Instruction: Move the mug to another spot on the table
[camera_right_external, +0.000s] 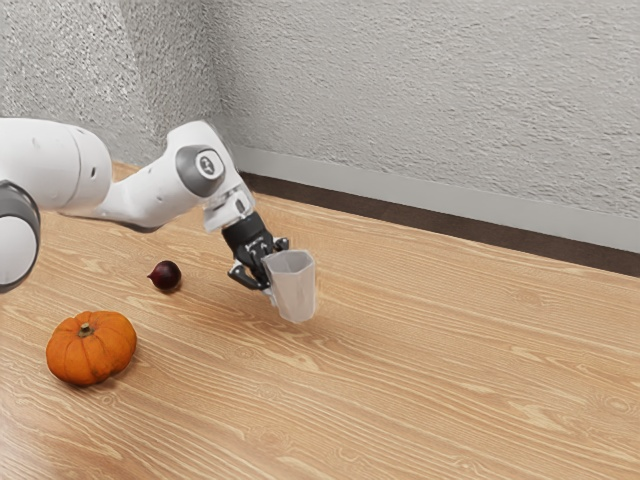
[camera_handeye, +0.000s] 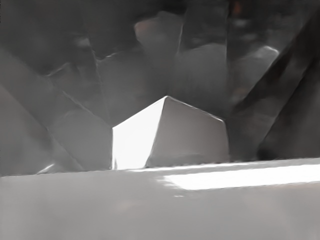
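Note:
In the exterior view a pale grey faceted mug leans tilted near the middle of the wooden table, its base at or just above the surface. My black gripper grips the mug on its side toward the exterior view's left, fingers closed against it. The white arm reaches in from the exterior view's left. In the wrist view the mug's grey angular facets sit right under my hand, one facet brightly lit.
A small dark red round fruit lies on the table to the exterior view's left of the gripper. An orange pumpkin sits nearer the front left. A textured grey wall runs along the table's far side.

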